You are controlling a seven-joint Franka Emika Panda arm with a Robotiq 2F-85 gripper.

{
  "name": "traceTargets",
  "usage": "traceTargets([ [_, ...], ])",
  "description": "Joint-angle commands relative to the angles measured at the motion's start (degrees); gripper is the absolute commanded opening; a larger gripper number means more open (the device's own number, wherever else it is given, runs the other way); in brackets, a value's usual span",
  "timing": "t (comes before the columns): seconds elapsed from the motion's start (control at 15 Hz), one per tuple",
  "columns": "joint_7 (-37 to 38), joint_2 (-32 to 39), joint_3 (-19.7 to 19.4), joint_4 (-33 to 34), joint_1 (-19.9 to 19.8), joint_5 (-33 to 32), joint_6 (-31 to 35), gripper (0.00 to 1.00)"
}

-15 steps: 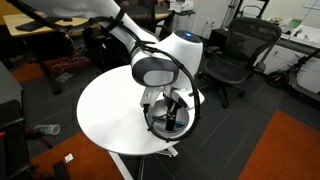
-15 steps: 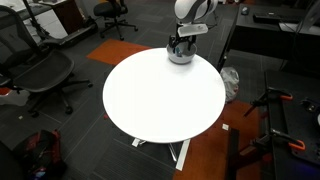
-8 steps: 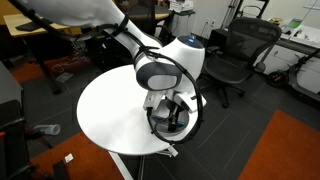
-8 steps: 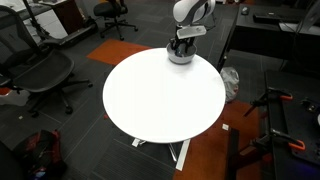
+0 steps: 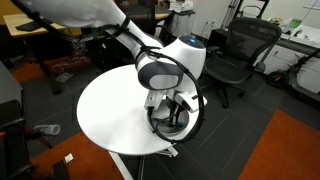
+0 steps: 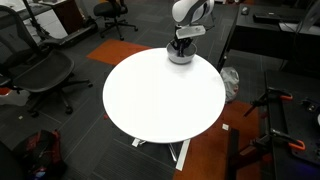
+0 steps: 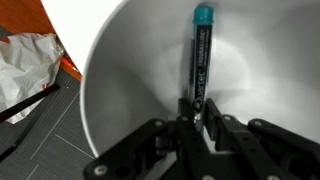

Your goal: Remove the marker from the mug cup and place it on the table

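Note:
In the wrist view the marker [image 7: 199,60], dark with a teal cap, lies up the inner wall of the pale mug cup [image 7: 120,90]. My gripper [image 7: 198,118] is shut on the marker's lower end, both black fingers [image 7: 217,128] pressed against it. In both exterior views the gripper [image 5: 172,116] [image 6: 180,45] reaches down into the mug cup [image 5: 168,125] [image 6: 180,55] at the edge of the round white table [image 5: 110,115] [image 6: 160,95]. The marker itself is mostly hidden there by the gripper.
Office chairs [image 5: 235,55] [image 6: 35,70] stand around the table. Orange floor mats [image 5: 285,150] [image 6: 215,150] lie beside it. Crumpled white plastic [image 7: 25,60] lies on the floor below the mug cup's side. A wooden desk [image 5: 50,25] is behind.
The gripper has shut on the marker inside the mug cup; the arm has hardly shifted.

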Motion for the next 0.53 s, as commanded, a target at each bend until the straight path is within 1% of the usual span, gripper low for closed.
traceTargets([
  [0.0, 1.80, -2.35, -0.47, -0.34, 0.58, -1.71, -2.92, 0.05],
  [0.47, 1.92, -9.34, -1.04, -4.23, 2.34, -4.34, -3.52, 0.05],
])
